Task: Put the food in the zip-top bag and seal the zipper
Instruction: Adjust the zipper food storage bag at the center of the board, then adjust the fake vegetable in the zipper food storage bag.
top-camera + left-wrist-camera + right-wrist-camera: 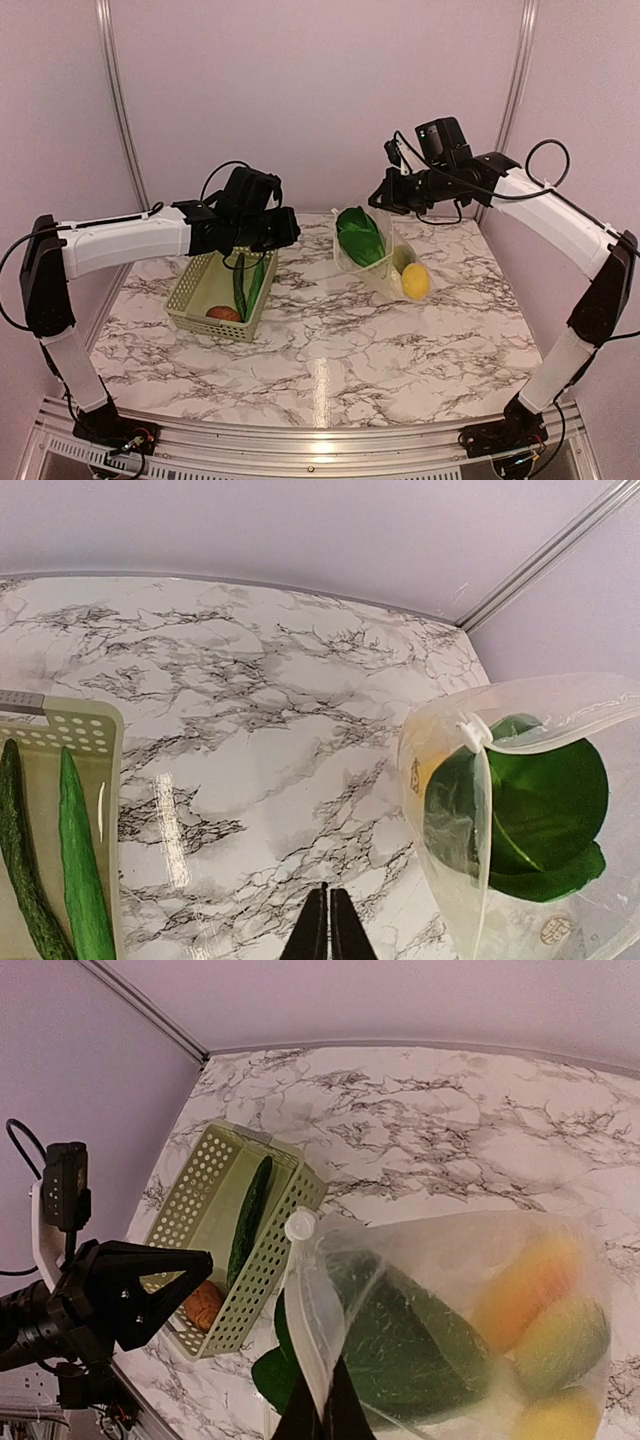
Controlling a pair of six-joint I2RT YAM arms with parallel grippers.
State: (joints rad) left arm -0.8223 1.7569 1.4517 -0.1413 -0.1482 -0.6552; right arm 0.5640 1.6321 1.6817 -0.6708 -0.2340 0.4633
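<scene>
Left gripper (327, 910): fingers clenched tip to tip, nothing between them, hovering off the table (330, 350) over the basket's (190, 290) 1 o'clock corner. Right gripper (325, 1410): clamped on the mouth edge of the zip-top bag (430, 1250), pinching the film right at the zipper (303, 1300), with the white slider tab away from the fingers, at the far left end of the mouth. In the top view the bag sits at about 1 o'clock from table centre, held up by that edge with its lower part on the marble. The mouth gapes toward 9 o'clock, so the zipper is not sealed. In the bag: bok choy (360, 235) and the lemon (415, 281) at its 4 o'clock, plus an orange piece (525, 1285), blurred through the film. The basket is at 9 o'clock, well apart from the bag. It holds two long green pieces (240, 285) lying side by side and the reddish-brown round one (223, 313) at its near end.
</scene>
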